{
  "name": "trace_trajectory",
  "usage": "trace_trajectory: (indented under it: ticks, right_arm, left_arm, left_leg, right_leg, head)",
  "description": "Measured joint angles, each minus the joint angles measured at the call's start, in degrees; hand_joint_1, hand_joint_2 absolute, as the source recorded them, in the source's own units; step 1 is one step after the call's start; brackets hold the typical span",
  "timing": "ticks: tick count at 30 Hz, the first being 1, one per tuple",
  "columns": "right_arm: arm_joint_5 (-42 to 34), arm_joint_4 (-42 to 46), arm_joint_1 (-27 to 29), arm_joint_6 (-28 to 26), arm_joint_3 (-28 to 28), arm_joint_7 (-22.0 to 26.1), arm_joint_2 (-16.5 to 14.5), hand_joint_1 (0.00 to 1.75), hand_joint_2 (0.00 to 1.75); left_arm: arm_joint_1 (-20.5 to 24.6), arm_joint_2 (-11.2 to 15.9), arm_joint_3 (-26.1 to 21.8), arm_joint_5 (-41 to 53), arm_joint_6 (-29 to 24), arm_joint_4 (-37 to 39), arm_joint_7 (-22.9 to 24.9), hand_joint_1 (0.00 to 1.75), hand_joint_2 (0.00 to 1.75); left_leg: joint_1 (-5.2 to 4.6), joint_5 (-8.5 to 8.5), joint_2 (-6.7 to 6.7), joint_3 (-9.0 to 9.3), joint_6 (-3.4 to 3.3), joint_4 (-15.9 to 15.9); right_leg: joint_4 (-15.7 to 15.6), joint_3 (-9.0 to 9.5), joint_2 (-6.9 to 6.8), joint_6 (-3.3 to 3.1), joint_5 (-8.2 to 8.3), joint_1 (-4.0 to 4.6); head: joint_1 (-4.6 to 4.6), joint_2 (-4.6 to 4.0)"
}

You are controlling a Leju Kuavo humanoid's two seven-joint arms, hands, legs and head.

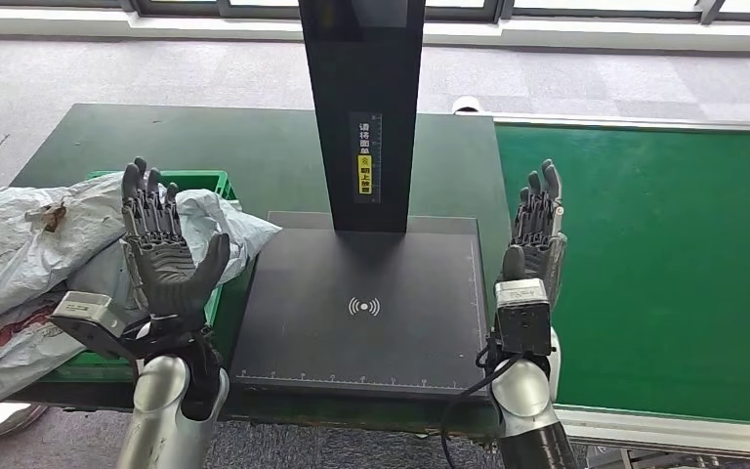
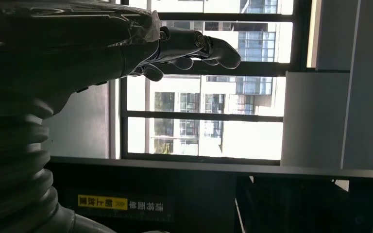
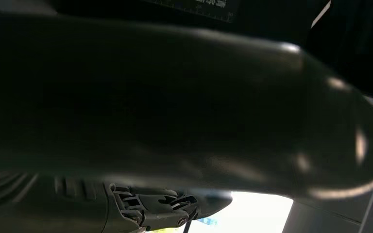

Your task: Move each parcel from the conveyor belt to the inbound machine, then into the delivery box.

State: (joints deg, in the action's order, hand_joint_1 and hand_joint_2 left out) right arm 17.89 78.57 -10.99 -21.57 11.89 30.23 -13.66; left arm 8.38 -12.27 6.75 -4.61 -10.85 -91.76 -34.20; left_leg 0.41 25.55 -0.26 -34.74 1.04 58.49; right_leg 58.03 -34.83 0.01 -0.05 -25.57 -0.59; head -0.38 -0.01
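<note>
Both the left hand (image 1: 163, 249) and right hand (image 1: 537, 230) are raised, fingers apart, holding nothing. Grey parcels (image 1: 20, 244) fill the green delivery box (image 1: 205, 184). The inbound machine (image 1: 361, 303) post carries a yellow label (image 1: 363, 173), its Chinese writing too small to read surely. The conveyor belt (image 1: 664, 254) lies right.

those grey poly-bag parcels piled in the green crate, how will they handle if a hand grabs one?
Probably floppy: the grey bags look crumpled and drape over the green crate, so one would likely sag. The film looks glossy, so it may be slippery for the open left hand. Weight cannot be told. One shows a tear or stain, so the film might rip.
</note>
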Motion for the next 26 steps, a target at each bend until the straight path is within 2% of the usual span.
trace_trajectory:
  ticks: [8, 26]
  right_arm:
    - [-1.00, 3.27, 1.75, 0.15, 2.74, 0.06, 0.04, 0.00, 0.00]
    - [-1.03, 4.09, 2.09, 0.17, 3.36, 0.08, 0.06, 0.00, 0.00]
  left_arm:
    - [-2.65, -0.47, 5.08, -0.71, 0.40, -1.65, 0.13, 0.00, 1.75]
    - [-3.29, -0.54, 6.21, -0.71, 0.42, -2.21, 0.15, 0.00, 1.75]
  left_leg:
    - [-0.01, 0.06, 0.00, 0.01, 0.03, -0.01]
    - [-0.01, 0.05, 0.00, 0.01, 0.02, -0.01]
  right_leg:
    - [0.00, -0.01, 0.01, -0.01, -0.05, 0.03]
    - [0.00, 0.00, 0.01, -0.01, -0.05, 0.02]
  head:
    - [0.01, -0.01]
    - [0.00, 0.00]
